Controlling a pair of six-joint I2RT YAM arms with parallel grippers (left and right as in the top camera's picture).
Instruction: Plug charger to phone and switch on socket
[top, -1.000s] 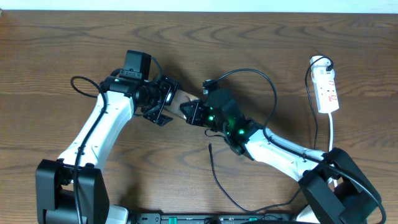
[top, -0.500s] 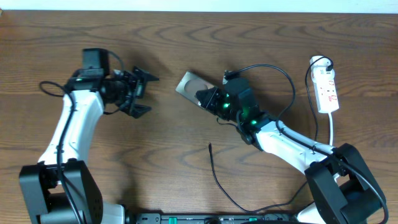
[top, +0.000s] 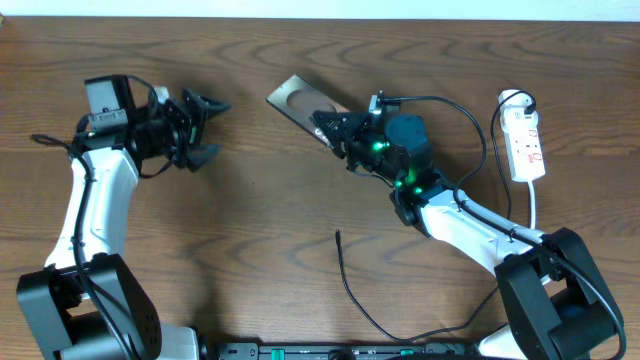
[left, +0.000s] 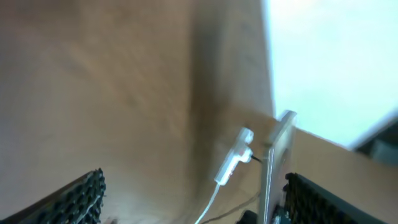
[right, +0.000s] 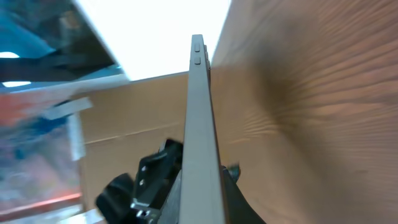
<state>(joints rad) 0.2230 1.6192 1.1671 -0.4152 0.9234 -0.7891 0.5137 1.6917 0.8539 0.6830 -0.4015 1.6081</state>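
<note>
From overhead the right fingers (top: 324, 121) cover the gripped end of the phone (top: 297, 98), hiding its port. Switch marks on the socket (top: 527, 140), well away from those fingers, are too small to read. The left wrist view is blurred in part, the left fingers (left: 78, 200) cut by its bottom edge; the right wrist view crops the edge-on phone likewise.

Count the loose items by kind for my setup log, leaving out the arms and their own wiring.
phone: 1
black charger cable: 1
white power strip: 1
Total: 3
</note>
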